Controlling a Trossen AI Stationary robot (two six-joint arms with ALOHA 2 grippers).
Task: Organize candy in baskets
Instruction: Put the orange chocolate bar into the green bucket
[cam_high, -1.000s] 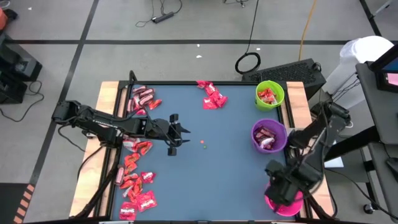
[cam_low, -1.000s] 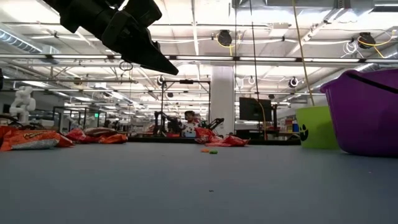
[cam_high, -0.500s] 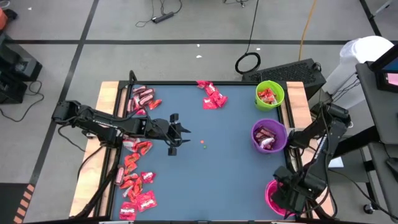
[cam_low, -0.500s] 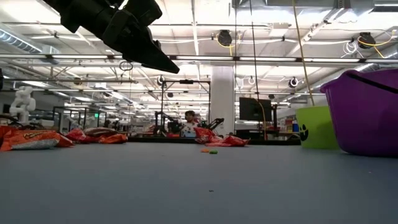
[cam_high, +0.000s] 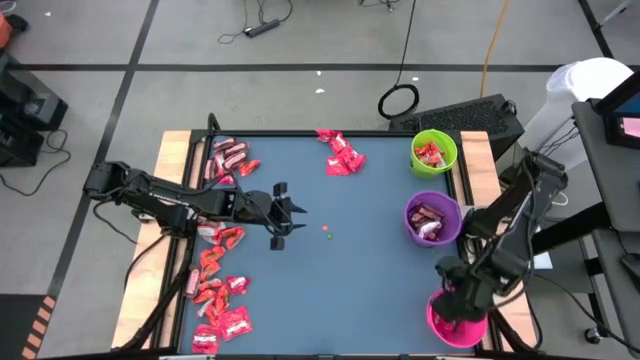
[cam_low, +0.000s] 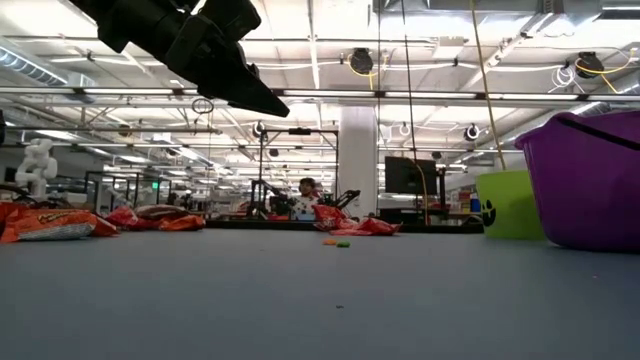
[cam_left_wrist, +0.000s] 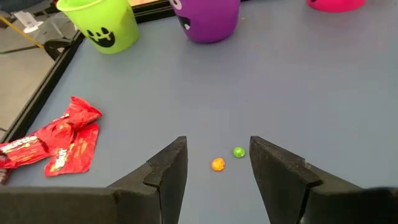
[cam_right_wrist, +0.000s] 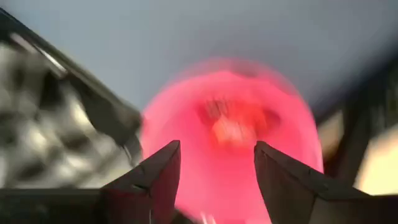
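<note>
The right gripper (cam_right_wrist: 214, 180) hangs above the pink basket (cam_high: 440, 324), jaws apart and empty; blurred candy (cam_right_wrist: 233, 127) seems to lie inside. Moving off low could tip the basket. The left gripper (cam_left_wrist: 217, 171), parted and empty, waits mid-table near candy (cam_left_wrist: 65, 140).
</note>
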